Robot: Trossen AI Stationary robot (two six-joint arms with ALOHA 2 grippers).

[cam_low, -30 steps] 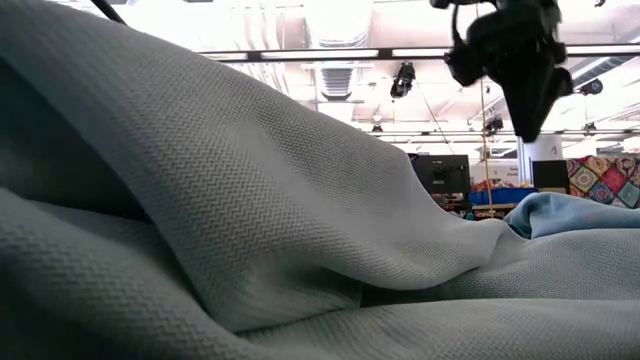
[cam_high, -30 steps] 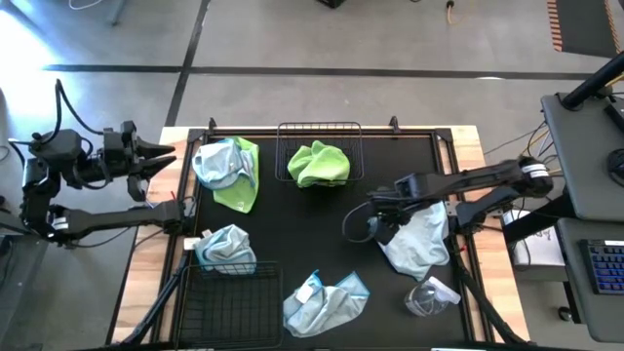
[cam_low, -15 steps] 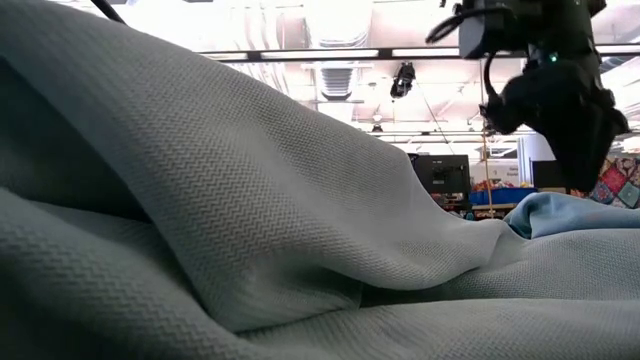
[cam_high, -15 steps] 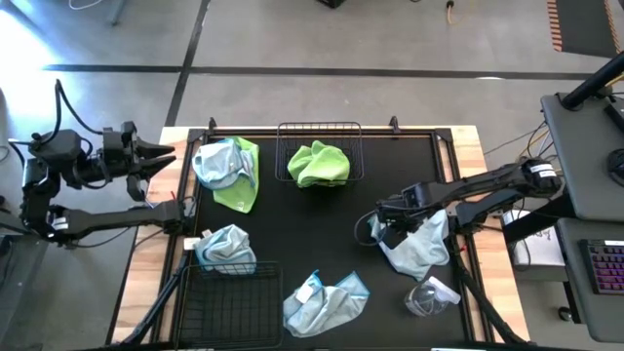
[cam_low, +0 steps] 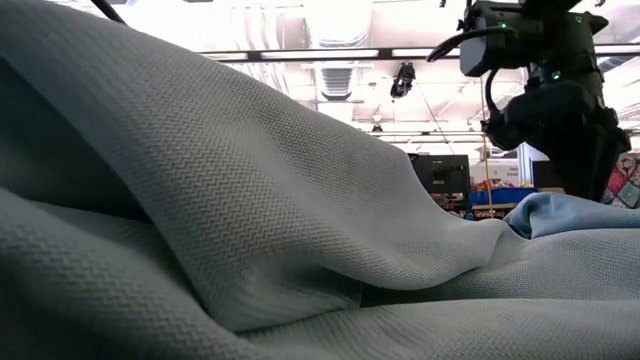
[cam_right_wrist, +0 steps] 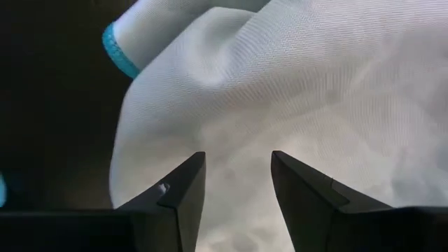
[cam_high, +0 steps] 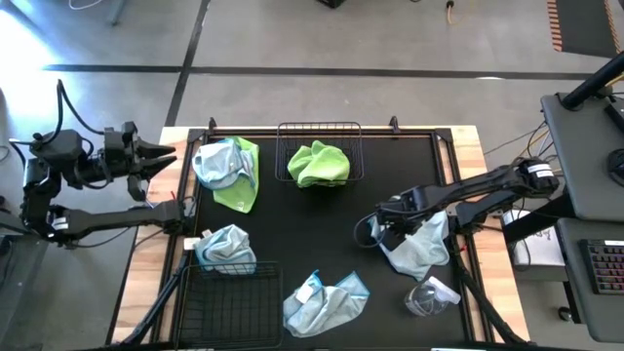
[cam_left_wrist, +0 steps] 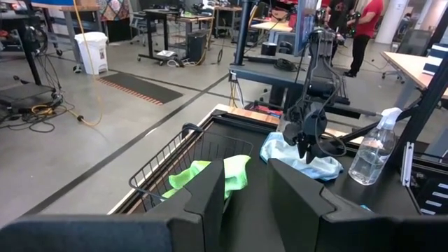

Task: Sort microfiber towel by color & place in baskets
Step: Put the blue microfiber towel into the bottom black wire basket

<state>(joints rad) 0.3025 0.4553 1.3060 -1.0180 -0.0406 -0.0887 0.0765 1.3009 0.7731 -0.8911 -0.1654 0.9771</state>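
Observation:
My right gripper (cam_high: 382,234) (cam_right_wrist: 236,171) points down, open, over the left part of a pale blue towel (cam_high: 421,244) lying on the black mat at the right. My left gripper (cam_high: 168,152) (cam_left_wrist: 248,185) waits open and level, off the table's far left corner. A lime green towel (cam_high: 319,163) lies in the far basket (cam_high: 320,127). A blue and a green towel (cam_high: 227,172) lie heaped at far left. Another blue towel (cam_high: 226,248) lies at the far rim of the near-left basket (cam_high: 234,302). A third blue towel (cam_high: 327,300) lies at the near edge. My right gripper comes at the pale blue towel's left part (cam_right_wrist: 231,112) from above, one finger (cam_right_wrist: 185,185) on either side of a soft ridge of cloth. I cannot tell whether the fingertips touch the cloth. The towel lies slack on the mat.
A clear spray bottle (cam_high: 429,296) (cam_left_wrist: 369,150) stands near the right towel, toward the near right corner. A pale towel (cam_low: 250,220) fills most of the low view. The middle of the black mat (cam_high: 322,224) lies bare. People stand far behind the table in the left wrist view.
My right gripper has come down toward the pale blue towel and shifted a little toward the table's right edge, tipping more steeply downward. The towels have not moved.

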